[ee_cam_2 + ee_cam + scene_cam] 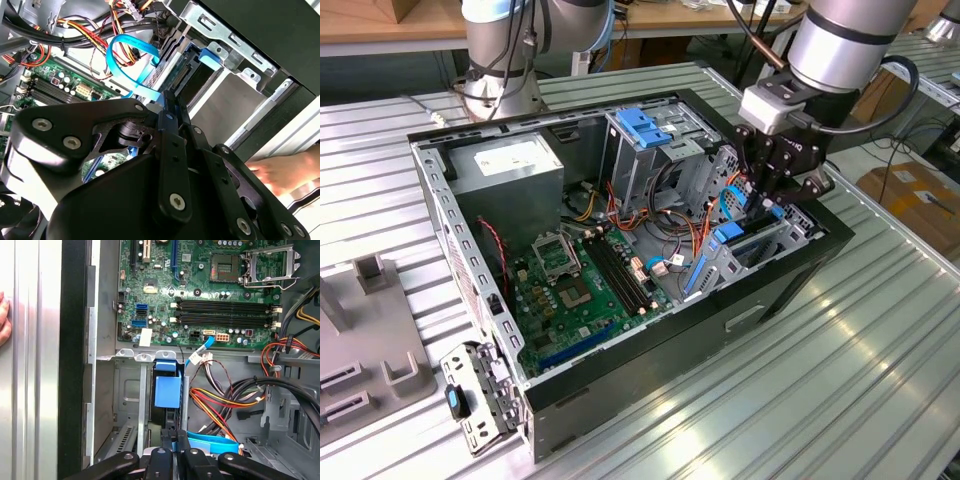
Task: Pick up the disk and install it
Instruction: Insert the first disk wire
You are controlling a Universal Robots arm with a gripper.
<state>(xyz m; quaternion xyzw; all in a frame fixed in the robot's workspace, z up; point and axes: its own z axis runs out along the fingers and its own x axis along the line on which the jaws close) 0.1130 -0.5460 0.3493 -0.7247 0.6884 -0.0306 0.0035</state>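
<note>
The pincer point(772, 205) hangs inside the open case point(790, 275), over the drive bay at the exterior view's right, and in both wrist views its fingers point(183, 445) are drawn together with barely a slit between them and nothing visibly clamped. The disk point(728, 237) stands on edge in that bay just under the fingertips, its blue rail point(167, 388) facing up beside the motherboard point(210, 295) and a flat blue cable point(207, 445). A person's hand point(280, 172) rests on the ribbed desk point(840, 380) just outside the case wall.
</note>
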